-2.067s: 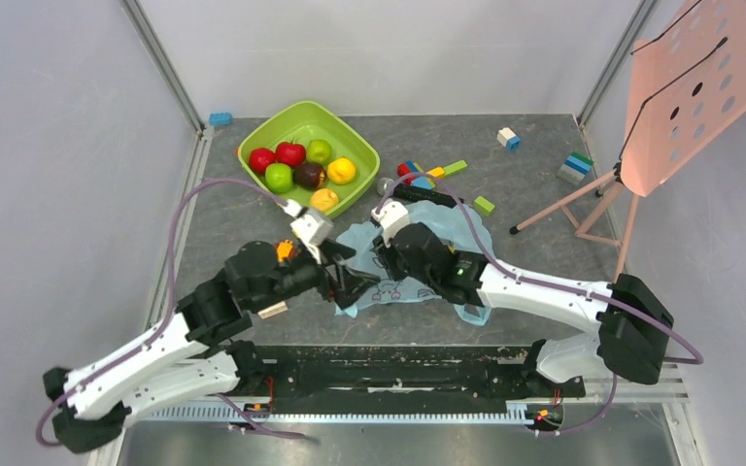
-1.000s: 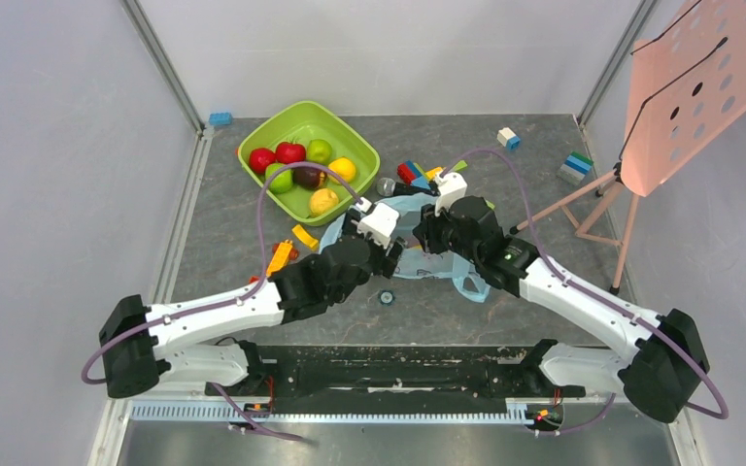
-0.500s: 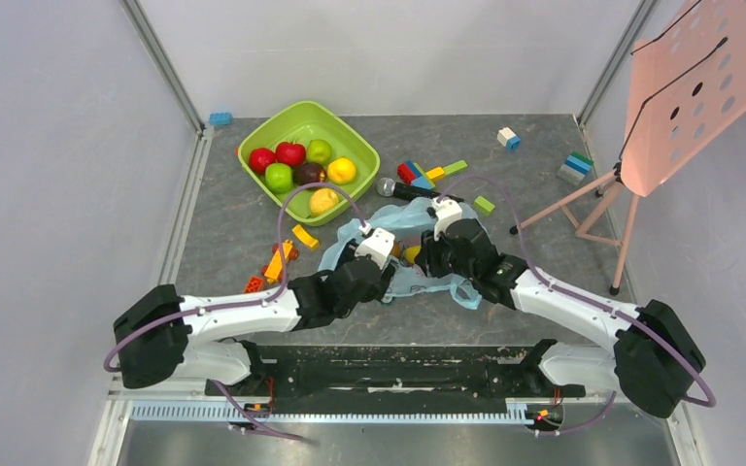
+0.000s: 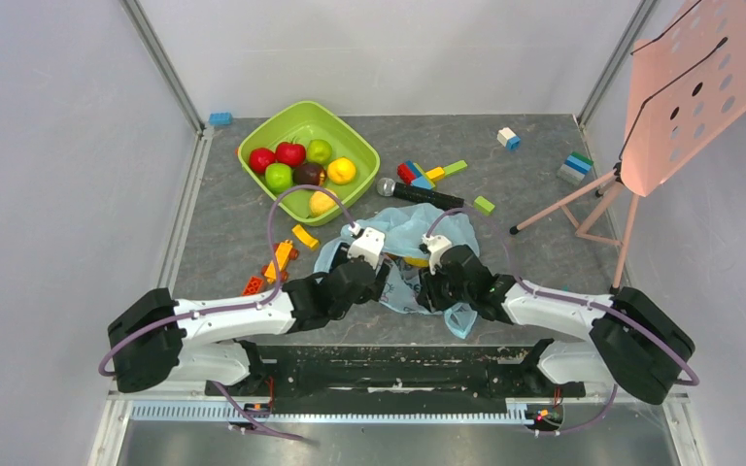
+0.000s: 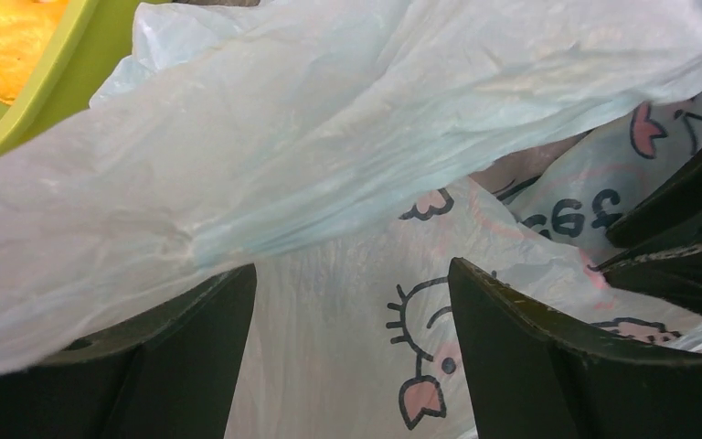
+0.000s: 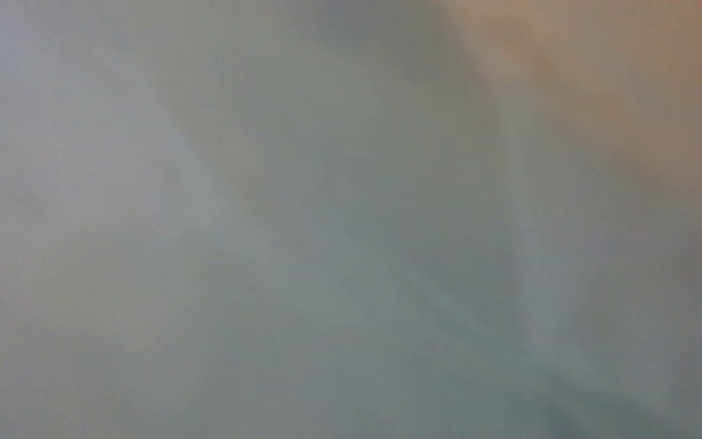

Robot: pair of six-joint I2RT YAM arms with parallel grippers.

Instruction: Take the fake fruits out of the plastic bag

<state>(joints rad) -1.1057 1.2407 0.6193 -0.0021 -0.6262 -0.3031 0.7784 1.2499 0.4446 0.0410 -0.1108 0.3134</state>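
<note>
On the grey marbled table (image 4: 223, 238), white-walled, the plastic bag (image 4: 434, 225) lies crumpled at centre; fake fruits (image 4: 290, 153) fill the green bowl (image 4: 313, 121) far left. The left gripper (image 5: 352, 274) gapes wide amid bag film; the right gripper (image 4: 432, 280) is buried, state unreadable.

Seven fake fruits (image 4: 290, 152) sit in one lime-green bowl (image 4: 309, 121): two red, two green, one brown, one yellow and one orange-yellow. One more yellow thing (image 4: 416, 260), half hidden, shows at the one plastic bag (image 4: 447, 228). There is one black microphone (image 4: 418, 193) and one pink music stand (image 4: 699, 87). Building blocks (image 4: 303, 236) lie in about eight scattered spots, some stacked.
</note>
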